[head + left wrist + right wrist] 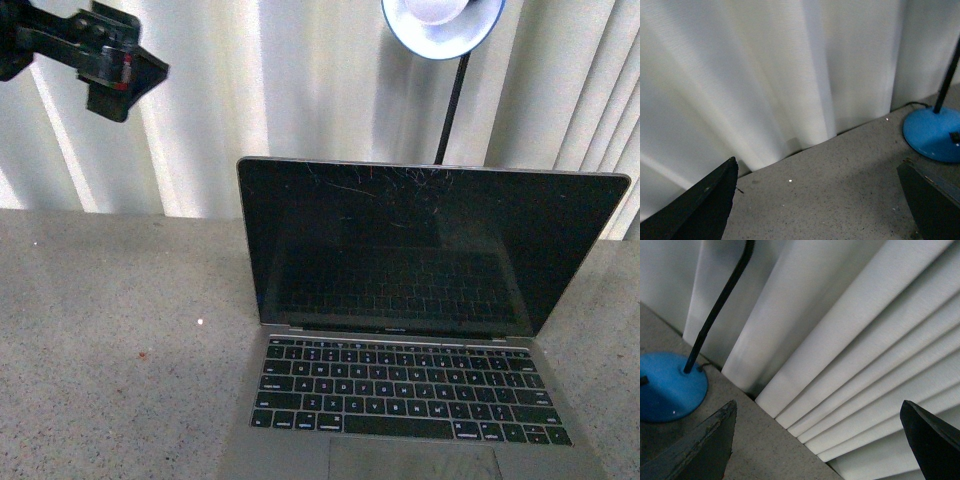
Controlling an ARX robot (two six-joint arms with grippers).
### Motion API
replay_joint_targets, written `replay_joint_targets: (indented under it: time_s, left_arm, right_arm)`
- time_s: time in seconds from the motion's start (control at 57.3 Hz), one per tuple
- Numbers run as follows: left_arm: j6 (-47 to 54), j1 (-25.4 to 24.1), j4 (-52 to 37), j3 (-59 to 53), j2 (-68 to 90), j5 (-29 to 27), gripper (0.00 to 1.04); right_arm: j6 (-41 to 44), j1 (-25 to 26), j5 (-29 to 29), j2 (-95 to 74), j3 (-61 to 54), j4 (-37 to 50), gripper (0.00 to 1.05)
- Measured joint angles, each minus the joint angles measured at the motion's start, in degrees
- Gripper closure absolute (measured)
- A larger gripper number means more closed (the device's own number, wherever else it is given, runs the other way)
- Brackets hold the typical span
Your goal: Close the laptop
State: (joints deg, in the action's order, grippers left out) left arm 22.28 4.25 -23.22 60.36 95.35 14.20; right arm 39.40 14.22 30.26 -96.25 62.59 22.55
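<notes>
Left hand (817,167) and right hand (818,407) are both gaping wide and gripping nothing; the laptop (420,300) is sitting open on the bench (110,330).
A white pleated curtain (300,80) is hanging behind the whole bench. The grey speckled bench is carrying the laptop right of centre in the front view, near the front edge, its lid standing up and leaning slightly forward, its scratched black screen facing the camera and mirroring the keys. A blue lamp (442,25) is standing behind the lid, its black stem rising past the lid's top edge to a round head. The left hand is hanging high at the upper left of the front view, well apart from the laptop.
</notes>
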Motion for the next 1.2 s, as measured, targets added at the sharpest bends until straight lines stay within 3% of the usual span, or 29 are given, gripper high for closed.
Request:
replay_joint_targets:
  time_s: [0.262,0.716,0.873,1.205]
  left_arm:
    - [14.3,3.6,15.3,13.7,7.4,2.7,0.07]
    - [27.1,6.6,36.3,34.3,16.7,5.9,0.07]
    - [30.1,8.0,40.7,38.6,19.2,5.2,0.07]
    - [41.4,9.6,43.5,39.1,20.1,4.5,0.63]
  right_arm:
    - [16.8,-2.2,5.8,-7.0,10.3,-12.9,0.07]
    - [29.6,-5.7,9.8,-13.9,26.4,-35.5,0.08]
    - [34.8,-6.4,9.2,-14.8,28.8,-42.0,0.33]
    - [40.6,-8.2,6.7,-15.1,30.7,-48.0,0.9]
